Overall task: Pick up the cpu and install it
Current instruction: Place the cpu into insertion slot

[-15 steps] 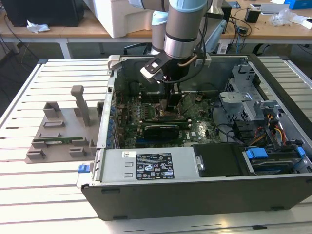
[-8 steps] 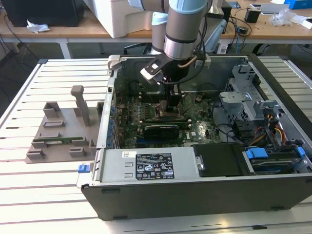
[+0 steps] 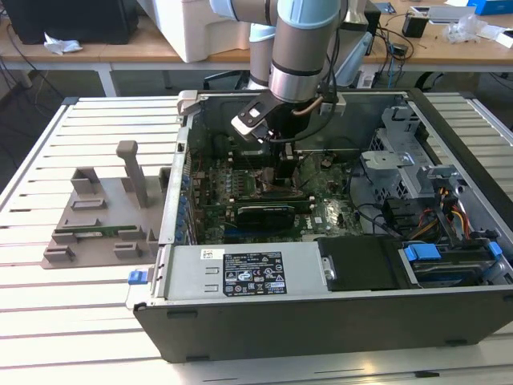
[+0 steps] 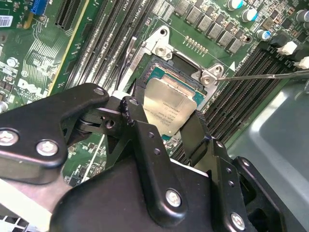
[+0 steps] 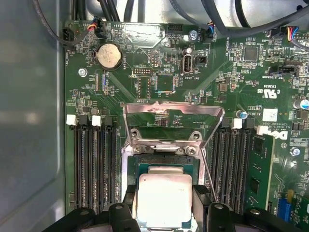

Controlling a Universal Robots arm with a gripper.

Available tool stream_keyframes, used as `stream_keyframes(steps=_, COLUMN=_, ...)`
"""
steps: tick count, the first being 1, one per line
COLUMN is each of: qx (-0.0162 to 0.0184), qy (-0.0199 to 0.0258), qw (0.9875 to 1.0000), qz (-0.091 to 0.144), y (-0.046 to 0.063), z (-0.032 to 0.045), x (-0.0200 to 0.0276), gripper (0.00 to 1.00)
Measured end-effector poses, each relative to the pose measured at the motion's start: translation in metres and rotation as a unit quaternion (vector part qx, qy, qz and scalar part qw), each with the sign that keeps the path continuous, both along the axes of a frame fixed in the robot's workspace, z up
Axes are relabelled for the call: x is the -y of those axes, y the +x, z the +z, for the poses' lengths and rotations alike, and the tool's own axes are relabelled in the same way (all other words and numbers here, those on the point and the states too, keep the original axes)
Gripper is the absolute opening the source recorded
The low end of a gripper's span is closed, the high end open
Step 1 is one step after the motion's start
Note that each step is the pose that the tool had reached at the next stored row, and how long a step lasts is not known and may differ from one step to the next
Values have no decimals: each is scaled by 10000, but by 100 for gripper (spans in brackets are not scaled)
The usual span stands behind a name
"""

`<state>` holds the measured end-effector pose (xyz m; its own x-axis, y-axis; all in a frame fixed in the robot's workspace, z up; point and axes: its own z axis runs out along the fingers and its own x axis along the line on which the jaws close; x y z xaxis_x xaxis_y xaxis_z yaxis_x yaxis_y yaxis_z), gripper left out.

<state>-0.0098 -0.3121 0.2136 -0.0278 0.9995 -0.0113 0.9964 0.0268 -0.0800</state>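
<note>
The cpu (image 4: 170, 110) (image 5: 164, 199), a square chip with a shiny silver top, sits between my two black fingers (image 4: 141, 104) right over the dark socket (image 5: 145, 166) on the green motherboard (image 3: 321, 210). The gripper (image 4: 166, 112) (image 5: 164, 200) is shut on the cpu's opposite edges. The socket's metal load plate (image 5: 174, 116) stands flipped open beyond the chip, and its thin lever (image 4: 263, 75) is swung out to the side. In the exterior view the gripper (image 3: 287, 167) reaches down inside the open computer case (image 3: 304, 321), hiding the socket.
Black memory slots (image 5: 94, 164) (image 5: 234, 164) flank the socket. A drive cage with cables (image 3: 425, 200) fills the case at the exterior view's right. A black card (image 3: 264, 212) lies near the gripper. A grey fixture with a green memory stick (image 3: 92, 234) sits outside at the exterior view's left.
</note>
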Motion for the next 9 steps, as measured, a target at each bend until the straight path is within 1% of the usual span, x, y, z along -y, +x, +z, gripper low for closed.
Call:
stream_keyframes(steps=3, qx=0, qy=-1, qw=10000, qz=0, y=0, z=-43, x=1, gripper=55)
stream_keyframes(steps=6, qx=0, qy=-1, qw=10000, qz=0, y=0, z=-60, x=4, gripper=55)
stream_keyframes(steps=9, qx=0, qy=0, qw=10000, qz=0, y=0, z=-83, x=21, gripper=55)
